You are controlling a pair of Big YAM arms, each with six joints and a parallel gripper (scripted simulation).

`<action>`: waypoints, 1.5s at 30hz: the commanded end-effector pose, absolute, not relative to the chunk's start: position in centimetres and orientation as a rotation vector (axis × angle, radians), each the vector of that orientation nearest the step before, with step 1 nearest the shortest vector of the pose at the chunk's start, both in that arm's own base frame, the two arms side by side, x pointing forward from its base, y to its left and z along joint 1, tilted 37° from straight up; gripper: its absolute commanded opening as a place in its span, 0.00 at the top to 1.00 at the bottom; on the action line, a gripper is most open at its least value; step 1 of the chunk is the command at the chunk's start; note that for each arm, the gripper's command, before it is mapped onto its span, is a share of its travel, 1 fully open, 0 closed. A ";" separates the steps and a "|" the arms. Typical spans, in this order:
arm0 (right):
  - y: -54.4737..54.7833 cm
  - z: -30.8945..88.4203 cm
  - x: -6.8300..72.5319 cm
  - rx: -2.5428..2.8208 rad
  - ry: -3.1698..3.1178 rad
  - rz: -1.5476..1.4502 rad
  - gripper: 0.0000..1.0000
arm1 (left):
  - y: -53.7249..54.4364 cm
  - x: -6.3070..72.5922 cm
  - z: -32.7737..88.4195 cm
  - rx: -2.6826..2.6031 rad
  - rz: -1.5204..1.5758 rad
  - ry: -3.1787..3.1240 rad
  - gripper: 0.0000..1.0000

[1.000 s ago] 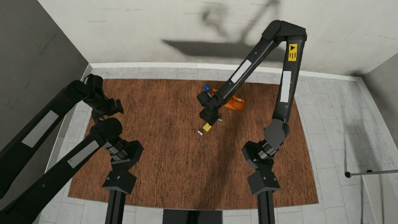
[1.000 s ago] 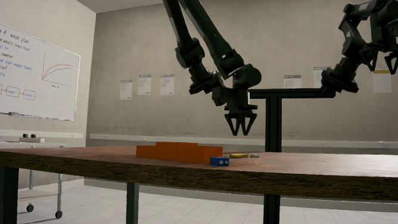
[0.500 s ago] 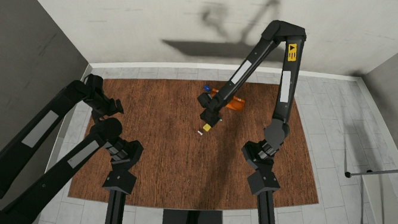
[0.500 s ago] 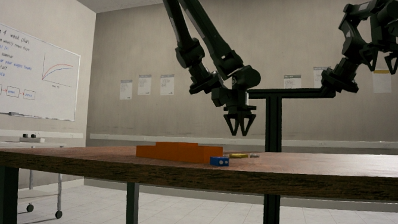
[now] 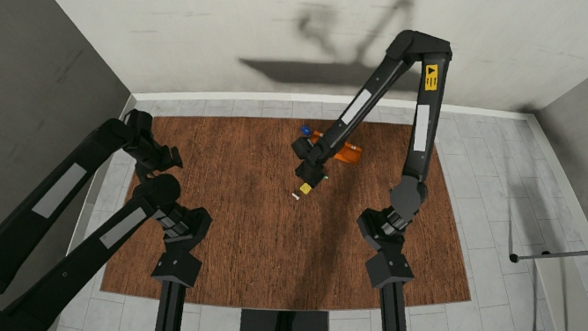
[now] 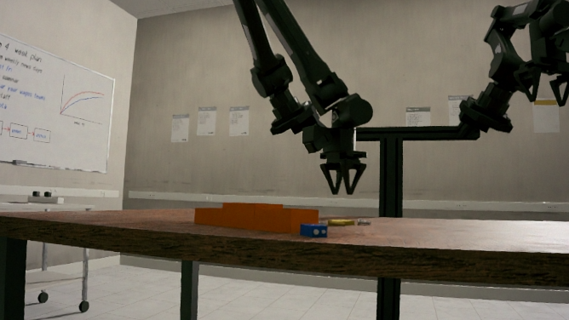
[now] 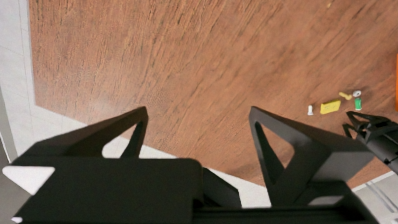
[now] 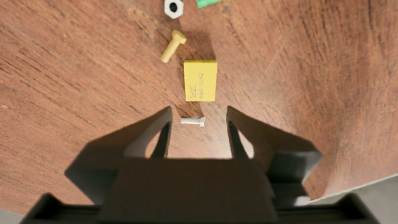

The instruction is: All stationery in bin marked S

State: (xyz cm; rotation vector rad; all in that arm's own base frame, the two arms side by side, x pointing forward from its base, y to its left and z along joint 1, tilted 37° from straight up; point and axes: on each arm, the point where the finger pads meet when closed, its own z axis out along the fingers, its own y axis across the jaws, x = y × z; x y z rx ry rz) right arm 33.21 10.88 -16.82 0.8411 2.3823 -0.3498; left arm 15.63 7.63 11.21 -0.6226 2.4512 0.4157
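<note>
The bench (image 5: 246, 246) has a brown wood-grain top. An orange bin (image 5: 350, 155) is located toward the far edge, right of center, and is partly covered by the right arm (image 5: 374, 94). A blue block (image 5: 305, 130) lies just beside the bin's left end. The right hand (image 5: 311, 175) is positioned between the bin and a yellow block (image 5: 305, 188); its fingertips are hidden. A green item (image 5: 326, 177) shows partially beside this hand. A white bolt (image 5: 296, 196) lies near the yellow block, toward the near edge. The left hand (image 5: 162, 166) is located at the left edge.
</note>
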 end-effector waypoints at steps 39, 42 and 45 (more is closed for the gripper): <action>8.2 -22.5 35.2 0.810 2.398 -0.355 0.47 | 7.6 15.3 10.6 -0.618 0.422 2.466 0.00; 8.2 -22.5 35.1 0.810 2.397 -0.353 0.47 | 7.6 15.3 10.6 -0.618 0.422 2.466 0.00; 8.0 -22.2 35.9 0.837 2.383 -0.349 0.66 | 7.6 15.3 10.6 -0.618 0.422 2.466 0.00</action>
